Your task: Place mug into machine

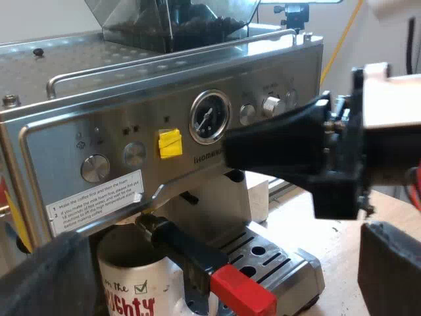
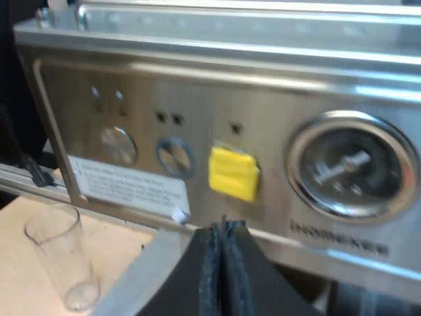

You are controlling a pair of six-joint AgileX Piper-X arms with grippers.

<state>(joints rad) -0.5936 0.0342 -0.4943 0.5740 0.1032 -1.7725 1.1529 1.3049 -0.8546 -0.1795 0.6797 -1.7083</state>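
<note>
Sitting on the tray (image 1: 289,263) under the holder (image 1: 181,243), the mug (image 1: 131,289) is risking a knock from the left gripper (image 1: 223,263), which is gaping wide and empty near it, while the right gripper (image 2: 223,263), pinched together on nothing, is crowding the machine (image 2: 296,99).

The holder handle (image 1: 196,258) juts over the mug (image 1: 128,280), crowding its top.

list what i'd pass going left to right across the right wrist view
measuring glass → silver knob → round button → yellow tag → pressure gauge
</note>
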